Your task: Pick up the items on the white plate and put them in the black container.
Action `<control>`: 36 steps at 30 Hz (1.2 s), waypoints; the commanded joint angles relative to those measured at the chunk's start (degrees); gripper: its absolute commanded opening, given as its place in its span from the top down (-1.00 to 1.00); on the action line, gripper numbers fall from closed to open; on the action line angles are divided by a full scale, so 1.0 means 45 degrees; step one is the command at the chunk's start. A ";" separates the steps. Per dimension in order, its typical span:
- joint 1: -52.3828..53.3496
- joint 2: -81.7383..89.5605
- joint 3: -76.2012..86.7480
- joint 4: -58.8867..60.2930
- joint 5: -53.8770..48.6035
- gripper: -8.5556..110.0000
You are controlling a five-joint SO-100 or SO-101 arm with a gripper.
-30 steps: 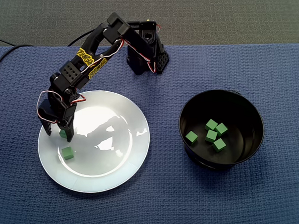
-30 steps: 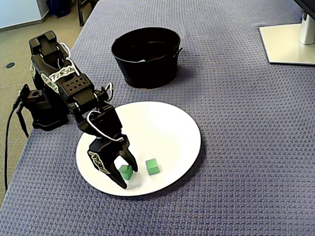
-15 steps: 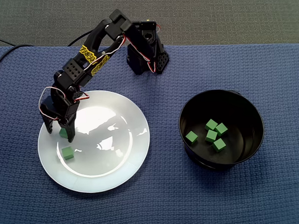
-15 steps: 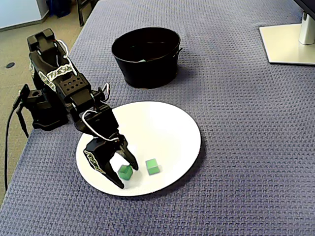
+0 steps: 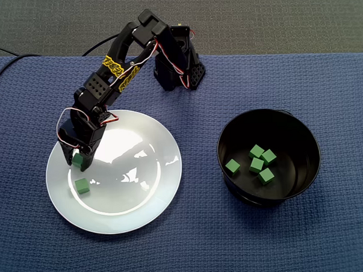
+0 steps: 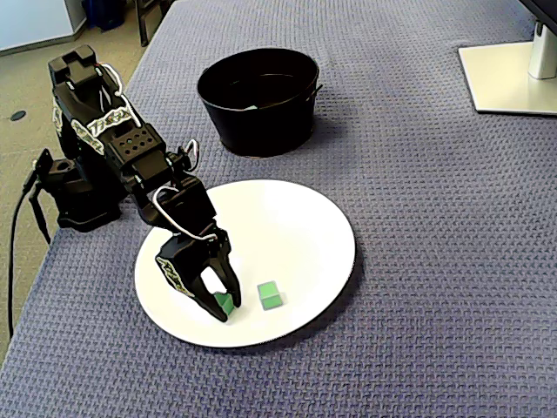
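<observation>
Now my hand is pinched narrow on a green cube at the white plate, second cube loose beside it, five cubes in the black container.

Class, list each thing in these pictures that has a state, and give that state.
Pincer: shut on gripped cube.
Gripped cube: between the fingers, low at the plate.
Loose cube: lying free on plate.
Plate: bears the loose cube.
Container: upright, open, five cubes inside.
</observation>
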 commanded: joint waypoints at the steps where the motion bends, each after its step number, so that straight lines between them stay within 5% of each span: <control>1: -0.0059 0.0137 0.0312 -0.0078 0.0449 0.86; 9: -0.0117 0.0527 -0.0117 0.0312 0.2148 0.86; 23: -0.0918 0.2930 -0.9570 0.8809 1.0039 0.86; 29: -0.3008 0.4863 -1.1289 0.9941 1.3711 0.86; 36: -0.7813 0.8809 -0.9160 0.7715 1.6328 0.86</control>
